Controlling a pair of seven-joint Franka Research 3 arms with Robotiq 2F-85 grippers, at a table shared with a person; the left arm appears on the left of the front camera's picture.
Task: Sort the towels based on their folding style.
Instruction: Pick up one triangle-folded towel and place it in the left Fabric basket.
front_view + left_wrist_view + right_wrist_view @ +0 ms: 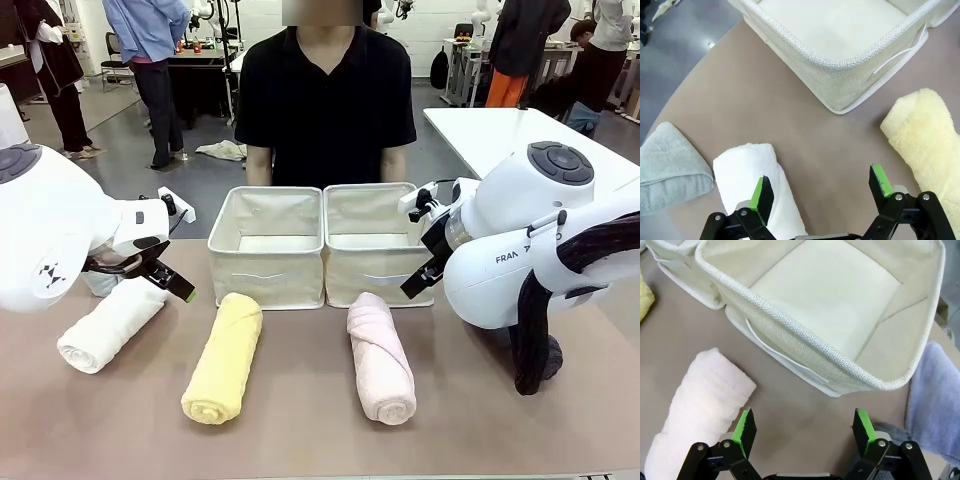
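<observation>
Four rolled towels lie on the counter.

Both left jaws stand wide apart, gripping nothing. In the left wrist view the white towel lies at the foot of one green pad, its rolled end reaching just ahead of that pad, while bare counter shows between the jaws. Whether the pad touches the towel I cannot tell. The yellow towel lies outside the other pad, close beside it. Beside the white towel, a folded mint towel lies flat. The left bin stands ahead of the jaws, a corner turned toward them.

The right jaws are likewise spread and grip nothing. The pink towel lies beside one of them, its end just ahead of that pad. The right bin sits straight ahead of the gap. A periwinkle towel lies outside the other jaw, next to the bin's corner.

A person stands past the bins, farthest from both pairs of jaws.
</observation>
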